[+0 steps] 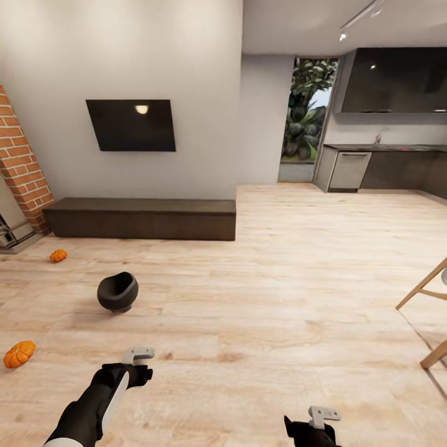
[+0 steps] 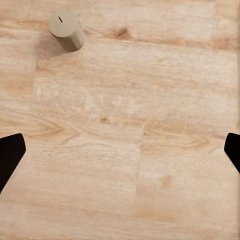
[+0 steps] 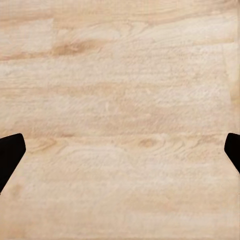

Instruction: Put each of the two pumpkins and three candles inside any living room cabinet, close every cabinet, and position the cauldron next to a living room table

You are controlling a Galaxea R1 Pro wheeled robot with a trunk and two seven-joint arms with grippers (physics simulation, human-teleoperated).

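The long dark-brown cabinet stands shut against the white wall. One orange pumpkin lies on the floor before its left end, and a second pumpkin lies nearer me at the far left. The black cauldron sits on the floor to the right of them. A short brownish-grey candle stands upright on the planks, well beyond my left gripper, which hangs open over bare floor. My right gripper is open too, with only planks beneath it. The table is out of view.
A brick fireplace rises at the left, and a dark TV hangs above the cabinet. Slanted wooden legs of some furniture jut in at the right edge. Kitchen units line the back right. Wood floor stretches ahead.
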